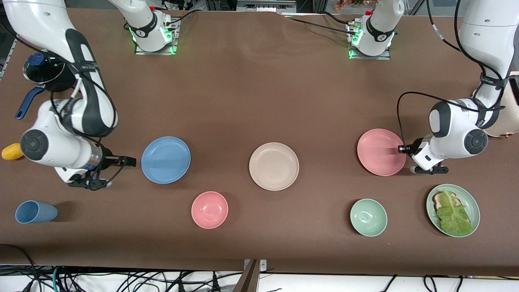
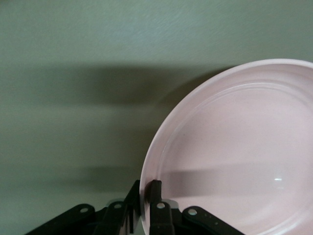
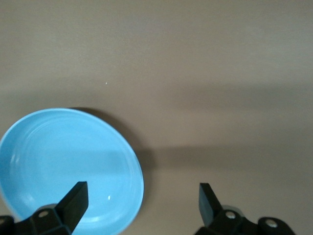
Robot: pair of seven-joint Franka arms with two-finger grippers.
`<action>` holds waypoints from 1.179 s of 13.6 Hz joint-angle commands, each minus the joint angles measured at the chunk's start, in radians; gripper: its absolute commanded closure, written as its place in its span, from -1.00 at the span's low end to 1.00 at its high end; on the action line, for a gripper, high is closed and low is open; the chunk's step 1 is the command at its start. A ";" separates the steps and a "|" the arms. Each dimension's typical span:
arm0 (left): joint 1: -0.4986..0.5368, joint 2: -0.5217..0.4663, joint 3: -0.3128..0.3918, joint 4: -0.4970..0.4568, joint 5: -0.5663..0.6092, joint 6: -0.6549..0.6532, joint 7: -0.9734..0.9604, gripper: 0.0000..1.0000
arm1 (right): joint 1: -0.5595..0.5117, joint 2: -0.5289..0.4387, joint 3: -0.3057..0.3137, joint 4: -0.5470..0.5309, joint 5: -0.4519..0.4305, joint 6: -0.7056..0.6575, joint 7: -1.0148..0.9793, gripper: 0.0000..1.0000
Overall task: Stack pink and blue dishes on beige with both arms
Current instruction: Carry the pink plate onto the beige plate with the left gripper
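Note:
The beige plate (image 1: 274, 166) lies in the middle of the table. The pink plate (image 1: 379, 152) (image 2: 234, 161) sits toward the left arm's end. My left gripper (image 1: 401, 149) (image 2: 145, 188) is shut on its rim, one finger inside the plate and one outside. I cannot tell whether that plate is off the table. The blue plate (image 1: 166, 159) (image 3: 68, 161) lies toward the right arm's end. My right gripper (image 1: 130, 161) (image 3: 142, 190) stands wide open, well above the blue plate's rim, holding nothing.
Nearer the camera are a pink bowl (image 1: 209, 209), a pale green bowl (image 1: 368, 217), a green plate with lettuce (image 1: 453, 209) and a blue cup (image 1: 35, 212) on its side. A yellow object (image 1: 12, 151) and a blue-handled pot (image 1: 40, 69) sit by the right arm.

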 commanded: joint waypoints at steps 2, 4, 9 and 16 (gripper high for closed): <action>-0.068 0.009 -0.011 0.106 -0.024 -0.131 -0.149 1.00 | 0.000 -0.016 0.019 -0.127 0.007 0.129 0.005 -0.99; -0.067 0.001 -0.060 0.150 -0.032 -0.209 -0.210 1.00 | 0.000 -0.016 0.022 -0.141 0.007 0.132 0.005 -0.99; -0.070 0.000 -0.243 0.305 -0.144 -0.346 -0.472 1.00 | 0.000 -0.013 0.023 -0.217 0.007 0.230 0.007 -0.98; -0.283 0.162 -0.275 0.451 -0.262 -0.236 -0.669 1.00 | 0.000 -0.005 0.035 -0.231 0.007 0.238 0.016 -0.90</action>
